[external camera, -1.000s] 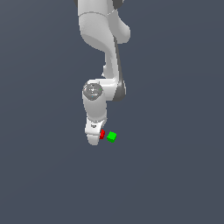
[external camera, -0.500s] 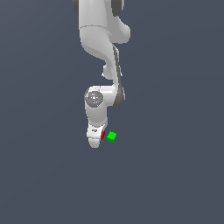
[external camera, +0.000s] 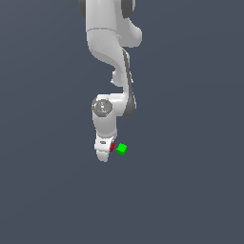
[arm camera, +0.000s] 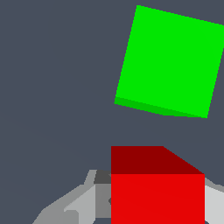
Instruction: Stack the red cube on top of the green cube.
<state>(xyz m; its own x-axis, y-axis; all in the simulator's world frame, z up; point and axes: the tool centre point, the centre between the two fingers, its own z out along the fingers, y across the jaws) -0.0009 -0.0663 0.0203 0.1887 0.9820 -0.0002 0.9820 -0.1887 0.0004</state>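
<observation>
The red cube (arm camera: 157, 197) sits between my gripper's (arm camera: 157, 214) two fingers, and grey finger parts (arm camera: 103, 192) press against both of its sides with no gap. In the exterior view only a sliver of the red cube (external camera: 112, 147) shows beside the white hand of the gripper (external camera: 104, 156). The green cube (external camera: 121, 149) rests just to the exterior view's right of it, a small gap apart. In the wrist view the green cube (arm camera: 170, 61) lies beyond the red one, turned slightly askew.
The plain dark grey floor (external camera: 190, 190) stretches all around with no other objects. The white arm (external camera: 112, 52) rises above the hand, reaching to the top of the exterior view.
The arm has sunk a little and the hand has come down around the red cube. Both cubes stay where they were.
</observation>
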